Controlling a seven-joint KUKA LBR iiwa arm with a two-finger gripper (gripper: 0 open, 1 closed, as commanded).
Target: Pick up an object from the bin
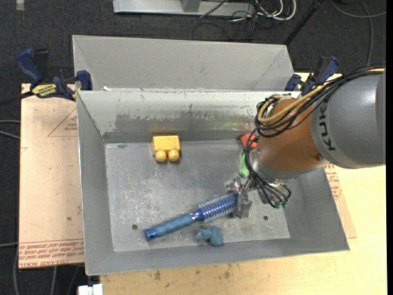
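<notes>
The grey metal bin (184, 112) takes up most of the view. Its floor is scuffed and speckled, its back wall streaked, and a dark carpeted floor (61, 11) with loose cables (270, 5) lies beyond it.

The arm (350, 121) comes in over the bin's right rim above the brush's head end. On its grey casing the black letters "KU" can be read, and the rest of the word curves out of sight. Below the casing is an orange cover (285, 143) wrapped in yellow and black cables (part of the robot, not of the bin's contents).

The end effector (242, 200) is down at the bin floor, right at the bristled head of the brush (184, 221) and apparently touching it. Whether it is released or clenched on the brush I cannot tell, because the cover and cables hide much of it.

The brush is blue, with a plain handle and a coiled blue-and-white head. It lies slantwise on the bin floor, with the handle pointing away from the arm.

A yellow block (166, 148) with two round knobs sits well apart from the brush, against the back wall beyond the handle. A small blue lump (210, 236) lies just beside the brush on its near side. Beyond the brush head, a red scrap (248, 140) peeks out from behind the orange cover, too hidden to name.
</notes>
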